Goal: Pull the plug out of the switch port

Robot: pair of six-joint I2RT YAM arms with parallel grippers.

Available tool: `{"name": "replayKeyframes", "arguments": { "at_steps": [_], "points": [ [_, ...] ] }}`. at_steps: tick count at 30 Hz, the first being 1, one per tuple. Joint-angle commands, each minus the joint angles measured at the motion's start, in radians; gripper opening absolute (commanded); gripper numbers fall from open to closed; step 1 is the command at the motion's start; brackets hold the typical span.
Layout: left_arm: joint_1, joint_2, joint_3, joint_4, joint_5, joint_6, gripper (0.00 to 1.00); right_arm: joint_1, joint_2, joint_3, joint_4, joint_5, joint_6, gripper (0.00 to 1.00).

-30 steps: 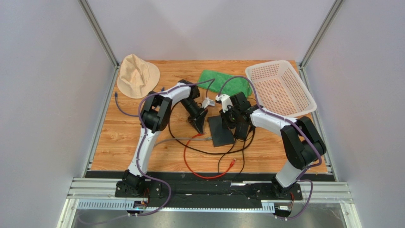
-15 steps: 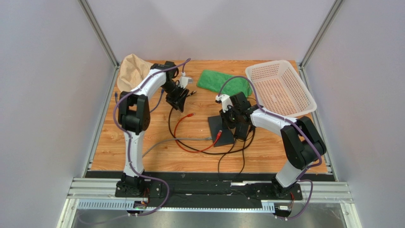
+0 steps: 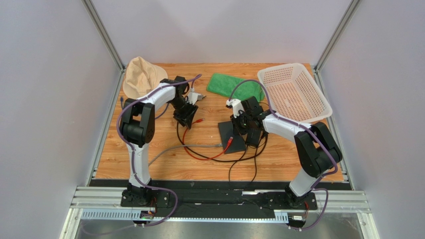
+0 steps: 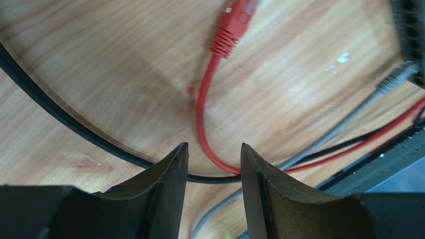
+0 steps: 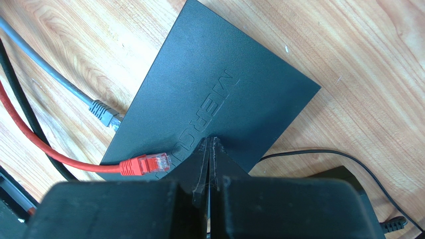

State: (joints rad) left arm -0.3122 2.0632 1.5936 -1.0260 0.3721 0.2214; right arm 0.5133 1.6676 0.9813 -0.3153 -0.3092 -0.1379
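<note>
The switch (image 3: 227, 132) is a flat black box mid-table, also in the right wrist view (image 5: 219, 94). A grey plug (image 5: 105, 113) sits at its left edge, where the ports (image 4: 411, 30) are. A red cable (image 4: 202, 114) lies loose: one red plug (image 3: 199, 120) rests on the wood, also in the left wrist view (image 4: 233, 27), and the other red plug (image 5: 144, 164) lies on top of the switch. My left gripper (image 3: 185, 118) is open and empty just above the red cable (image 4: 214, 149). My right gripper (image 5: 209, 144) is shut, its tips pressed on the switch.
A black power adapter (image 3: 255, 137) lies against the switch's right side, with thin black cables (image 3: 239, 158) looping toward the front. A beige hat (image 3: 142, 77) is at the back left, a green cloth (image 3: 234, 85) at the back middle, and a white basket (image 3: 294, 92) at the back right.
My left gripper moved from the switch's left edge to the back left, dragging the red cable along, then came slightly nearer. One red plug now rests on the switch. The right gripper stayed put.
</note>
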Motion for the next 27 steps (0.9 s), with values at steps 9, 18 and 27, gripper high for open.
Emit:
{"name": "replayKeyframes", "arguments": {
  "at_steps": [9,18,27],
  "points": [
    [-0.031,0.089,0.071,-0.041,-0.145,0.048,0.19,-0.001,0.026,-0.030,-0.073,0.045,0.000,0.00],
    [-0.047,0.087,0.055,-0.086,-0.163,0.043,0.30,-0.001,0.015,-0.039,-0.067,0.047,-0.002,0.00],
    [-0.137,-0.004,-0.096,-0.020,-0.370,0.214,0.00,0.001,-0.005,-0.053,-0.054,0.045,-0.003,0.00]
  ]
}}
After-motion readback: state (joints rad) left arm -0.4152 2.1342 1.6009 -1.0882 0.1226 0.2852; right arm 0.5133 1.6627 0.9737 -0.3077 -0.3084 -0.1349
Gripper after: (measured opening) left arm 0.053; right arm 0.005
